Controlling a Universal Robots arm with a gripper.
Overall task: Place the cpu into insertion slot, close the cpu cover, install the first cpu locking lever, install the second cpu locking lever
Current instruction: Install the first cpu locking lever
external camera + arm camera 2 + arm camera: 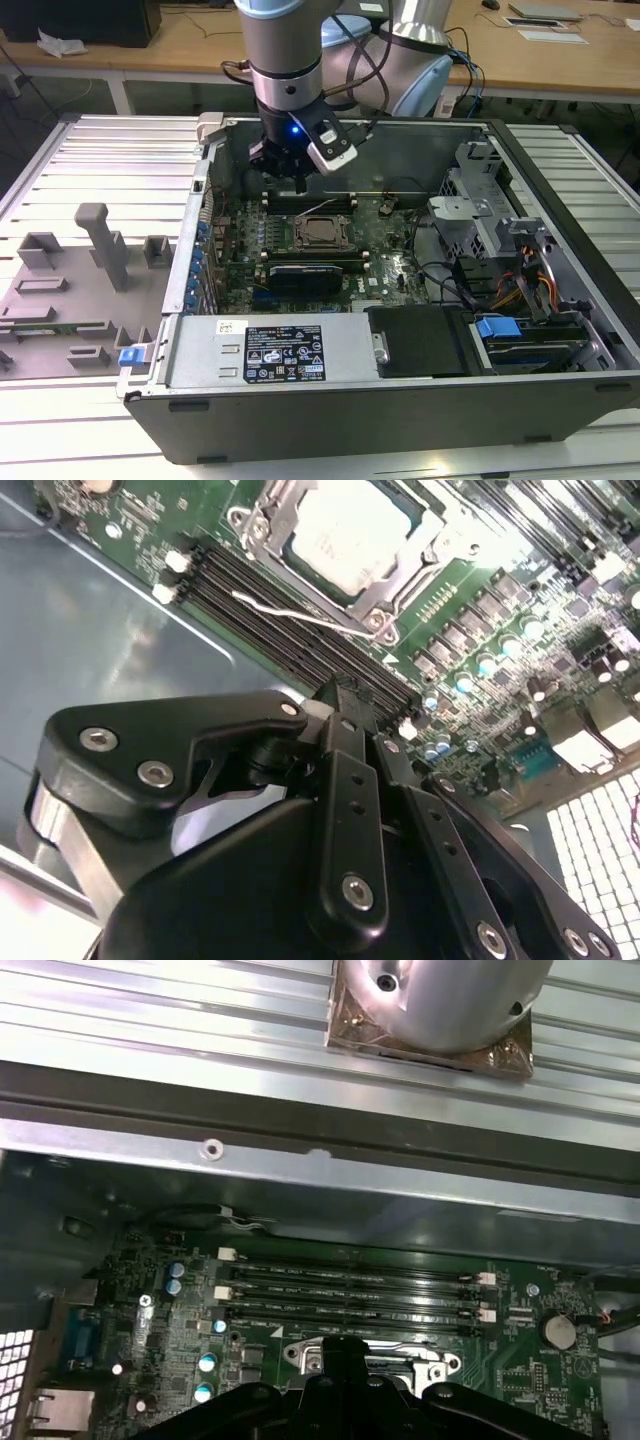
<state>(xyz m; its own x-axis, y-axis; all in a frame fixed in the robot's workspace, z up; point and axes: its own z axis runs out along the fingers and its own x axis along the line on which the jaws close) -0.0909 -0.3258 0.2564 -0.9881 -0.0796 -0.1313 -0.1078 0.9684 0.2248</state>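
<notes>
Hovering in the upper middle of the exterior view, the black end effector (292,178) hangs above the far edge of the green motherboard (390,262). The board sits inside the open grey metal computer case (400,410), which lies on the ribbed silvery table (100,150). In the second wrist view its fingers (345,780) converge at their tips with nothing seen between them, so it looks closed and holds nothing.

The small square cpu (350,525) with its pale metal top sits in the insertion slot (372,620), the square socket with a silvery surround at the centre of the exterior view, well below the end effector. The thin silvery cpu cover (420,558) frames the chip and appears to lie flat over it.

A thin pale wire-like bar (290,613) curves across the long black memory slots (300,645) just beside the socket; whether it is a locking lever I cannot tell. Grey plastic fixtures (100,250) stand on the table at the exterior view's left.
</notes>
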